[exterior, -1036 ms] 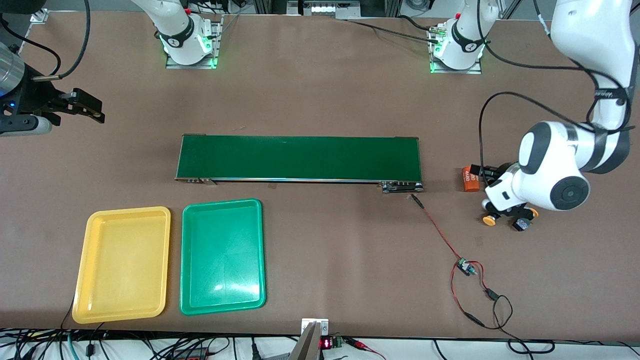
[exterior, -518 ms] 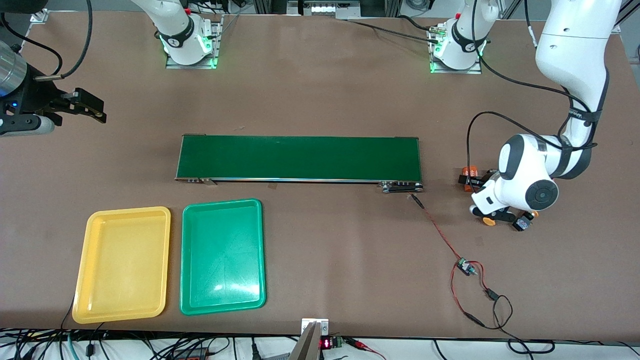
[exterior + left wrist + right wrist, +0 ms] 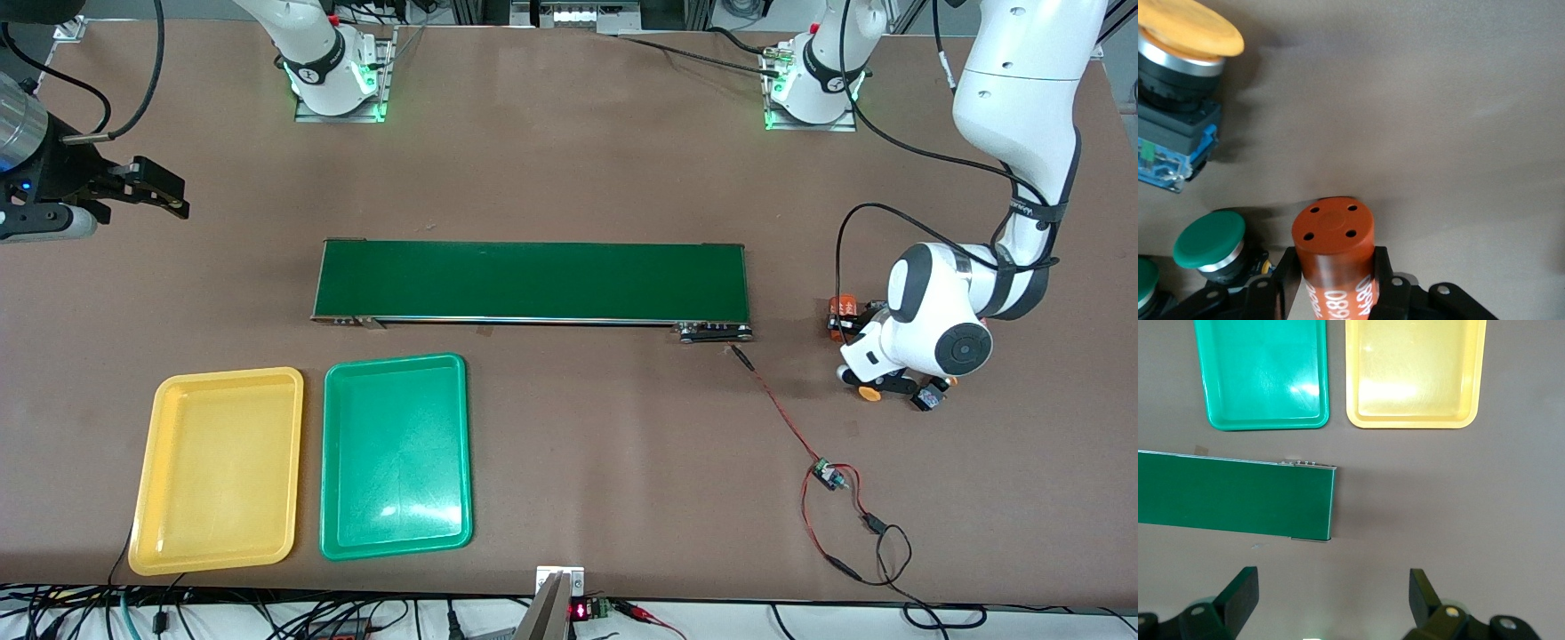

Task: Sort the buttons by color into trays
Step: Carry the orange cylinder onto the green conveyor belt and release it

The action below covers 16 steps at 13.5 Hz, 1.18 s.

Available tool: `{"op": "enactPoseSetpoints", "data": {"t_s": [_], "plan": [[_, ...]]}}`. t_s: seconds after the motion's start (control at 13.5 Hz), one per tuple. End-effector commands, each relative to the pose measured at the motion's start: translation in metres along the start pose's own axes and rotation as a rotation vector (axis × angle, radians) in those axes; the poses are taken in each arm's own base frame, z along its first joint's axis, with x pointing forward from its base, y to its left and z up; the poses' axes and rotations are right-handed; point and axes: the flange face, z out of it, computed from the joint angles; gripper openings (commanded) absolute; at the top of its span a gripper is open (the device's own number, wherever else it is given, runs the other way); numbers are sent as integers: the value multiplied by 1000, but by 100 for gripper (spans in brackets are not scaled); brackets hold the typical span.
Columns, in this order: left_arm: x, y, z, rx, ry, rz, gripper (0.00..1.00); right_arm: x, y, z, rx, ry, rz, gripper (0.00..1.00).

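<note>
Fingers [image 3: 1381, 280] of the left gripper [image 3: 1331, 283] are clamped on a printed orange cylinder [image 3: 1333, 257]. Beside them stand green-capped push buttons [image 3: 1209, 241] and a yellow-capped black-bodied button [image 3: 1185, 40], untouched. Spread wide, the right gripper [image 3: 1331, 593] waits above the table by the dark-green conveyor belt [image 3: 533, 281]. Both shallow plastic trays, yellow [image 3: 219, 469] and green [image 3: 396, 455], lie nearer the front camera.

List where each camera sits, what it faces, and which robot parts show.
Front view: high across the table, facing both bases; shows both arms, green conveyor belt.
Left wrist view: on the left wrist, looking down; left gripper clamps an orange cylinder.
Right wrist view: on the right wrist; open right gripper.
Shared: front and right wrist show yellow tray, green tray.
</note>
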Motion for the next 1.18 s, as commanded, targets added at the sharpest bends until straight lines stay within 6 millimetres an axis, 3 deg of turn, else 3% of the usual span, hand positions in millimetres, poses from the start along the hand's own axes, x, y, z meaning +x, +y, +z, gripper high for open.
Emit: {"op": "enactPoseSetpoints", "data": {"t_s": [0.0, 0.15, 0.37, 0.44, 0.59, 0.81, 0.96, 1.11], "plan": [[-10, 25, -49, 18, -18, 127, 23, -3, -2, -5, 0, 9, -2, 100], [-14, 87, -93, 5, -56, 376, 22, -4, -2, -6, 0, 10, -2, 100], [-25, 170, -118, -4, -47, 549, 17, -3, -2, -5, 0, 9, -2, 100], [-29, 204, -113, -4, -51, 656, 13, -4, -2, -6, 0, 10, -2, 100], [-34, 241, -107, 17, -41, 840, 13, -3, -2, -5, 0, 10, -2, 100], [-38, 282, -90, 59, -25, 1096, 13, -3, -2, -5, 0, 10, -2, 100], [-46, 311, -72, 196, -56, 1206, 13, -3, -2, -5, 0, 10, -2, 100], [-48, 321, -61, 275, -66, 1304, 13, -3, -2, -5, 0, 12, -2, 100]]}}
